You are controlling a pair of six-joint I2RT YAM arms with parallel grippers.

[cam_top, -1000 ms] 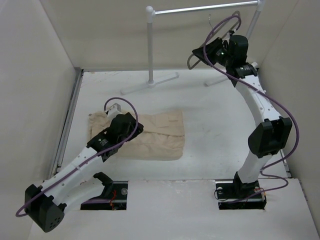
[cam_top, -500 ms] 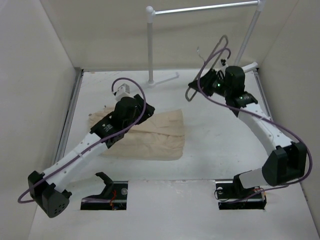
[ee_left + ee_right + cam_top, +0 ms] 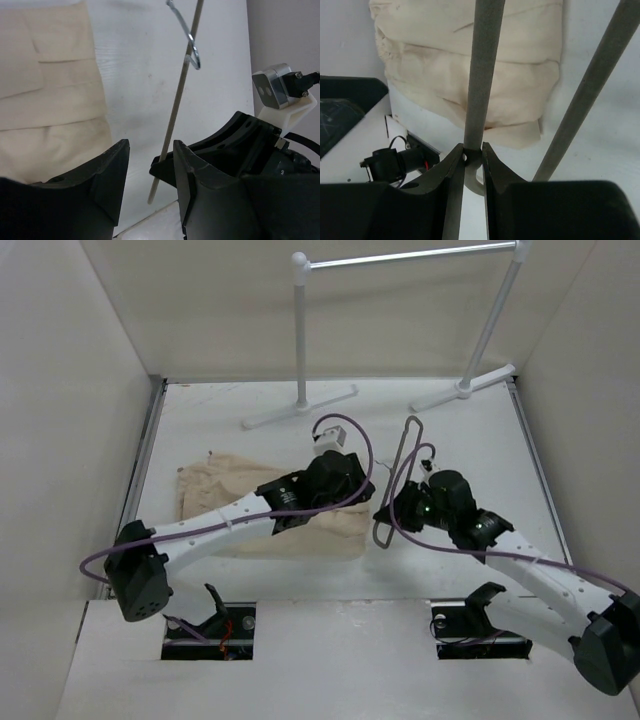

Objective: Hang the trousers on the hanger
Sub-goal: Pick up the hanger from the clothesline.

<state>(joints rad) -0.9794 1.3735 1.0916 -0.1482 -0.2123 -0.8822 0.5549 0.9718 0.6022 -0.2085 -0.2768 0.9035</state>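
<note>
1. Top view: the left arm (image 3: 205, 533) lies across the trousers (image 3: 208, 490) and hides their middle. Only the left part and the near edge show.
2. The left claw (image 3: 150, 147) is tucked under its wrist in the top view. The wrist view shows its fingers apart with nothing between them and the desk (image 3: 230, 430) visible through the gap.
3. The right claw (image 3: 471, 154) is clamped together on one thin bar of the hanger (image 3: 482, 75). The fingers cover the exact grip spot.
4. The hanger is tilted up just right of the trousers' right edge. Its lower end may be resting on the desk; can't tell from these views.
5. The hook is too small to read in the top view. In the left wrist view it is a shiny bent wire beside the bar.
6. A second ago the right arm (image 3: 540, 575) was up by the rack (image 3: 300, 330) with the hanger close to the top bar; now it is low over the desk. The left arm has swung from the trousers' left half to their right edge. The trousers are in the same spot with the same fold.
7. Trousers: soft beige cloth folded into a flat rectangle, creased, with a flap pocket. Hanger: thin matte grey rods in a narrow outline. Rack: white tube with flat feet. Desk: white with a faint grain.
</note>
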